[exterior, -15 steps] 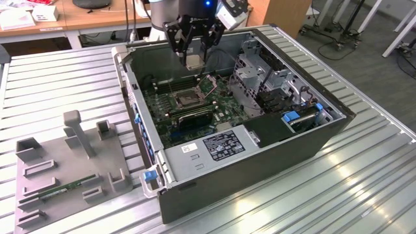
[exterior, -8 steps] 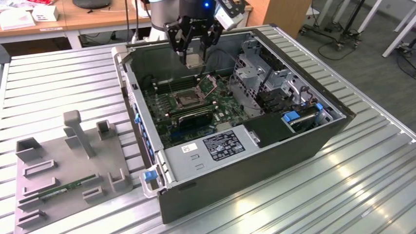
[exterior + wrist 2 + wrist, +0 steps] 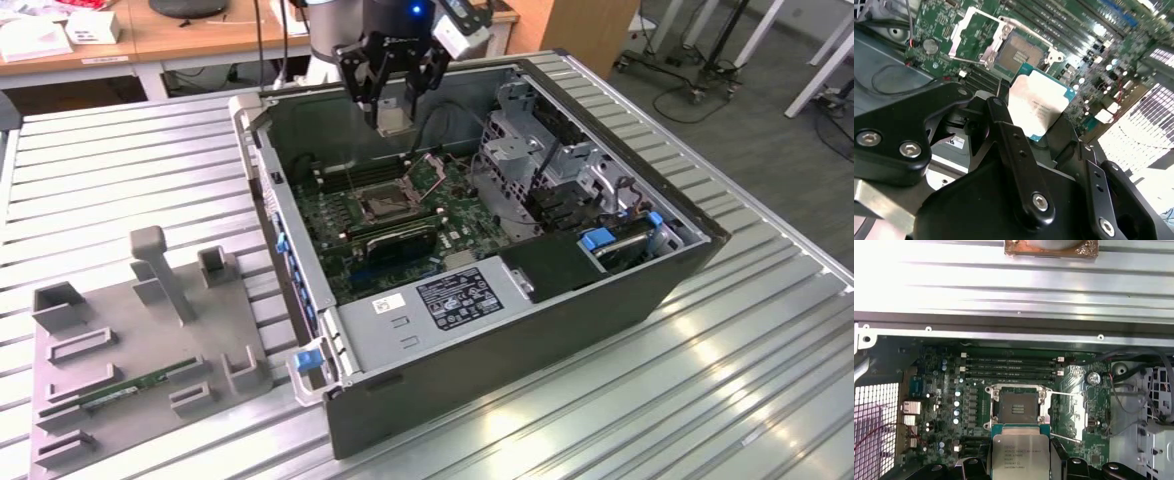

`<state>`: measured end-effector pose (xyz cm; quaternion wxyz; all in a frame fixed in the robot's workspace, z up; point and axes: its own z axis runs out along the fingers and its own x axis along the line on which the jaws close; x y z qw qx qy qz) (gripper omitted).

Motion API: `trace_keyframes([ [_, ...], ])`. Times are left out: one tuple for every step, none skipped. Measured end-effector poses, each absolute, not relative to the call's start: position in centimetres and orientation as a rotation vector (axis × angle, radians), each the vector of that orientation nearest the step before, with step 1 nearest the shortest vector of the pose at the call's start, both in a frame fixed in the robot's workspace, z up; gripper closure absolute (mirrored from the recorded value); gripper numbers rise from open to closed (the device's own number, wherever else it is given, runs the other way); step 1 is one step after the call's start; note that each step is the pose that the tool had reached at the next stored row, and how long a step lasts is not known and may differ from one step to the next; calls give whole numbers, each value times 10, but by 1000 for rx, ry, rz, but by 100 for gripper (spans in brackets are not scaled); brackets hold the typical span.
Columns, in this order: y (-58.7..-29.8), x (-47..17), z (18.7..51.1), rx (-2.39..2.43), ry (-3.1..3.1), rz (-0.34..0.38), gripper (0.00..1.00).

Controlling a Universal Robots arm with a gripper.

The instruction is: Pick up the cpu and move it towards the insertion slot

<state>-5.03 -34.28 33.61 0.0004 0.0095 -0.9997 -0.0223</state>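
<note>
My gripper point(image 3: 391, 104) hangs over the back part of the open computer case point(image 3: 667, 265), shut on the cpu point(image 3: 390, 120), a flat square chip with a silver top. In both wrist views the cpu point(image 3: 1038, 101) point(image 3: 1019, 454) sits between the black fingers point(image 3: 1009, 140), held above the motherboard. The insertion slot point(image 3: 383, 206) point(image 3: 1019, 52) point(image 3: 1018, 408) lies below it on the green board, its silvery frame swung open and its dark centre bare. In the first wrist view the chip's edge sits just short of the socket frame.
Long black memory slots point(image 3: 1009, 367) run beside the socket. A drive cage and cables point(image 3: 534, 170) fill the exterior view's right of the case, with a grey power supply point(image 3: 427, 300) at the front. A grey fixture tray point(image 3: 134, 340) holding a green memory stick point(image 3: 134, 385) lies on the slatted metal table.
</note>
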Motion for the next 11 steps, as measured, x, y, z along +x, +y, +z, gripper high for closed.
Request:
trace_keyframes([
  [-341, -50, 336, 30, -3140, -70, 45],
  [-339, -50, 335, 30, -3140, -71, 45],
  [-338, -50, 335, 30, -3140, -70, 45],
  [-336, -50, 334, 30, -3140, -71, 45],
  [-336, -50, 333, 30, -3140, -71, 45],
  [-335, -50, 331, 30, -3140, -71, 45],
  [-335, -50, 330, 30, -3140, -71, 45],
  [-335, -50, 328, 30, -3140, -71, 45],
  [-335, -50, 326, 30, -3140, -71, 45],
  [-335, -50, 325, 30, -3140, -71, 45],
  [-335, -50, 325, 30, -3140, -71, 45],
])
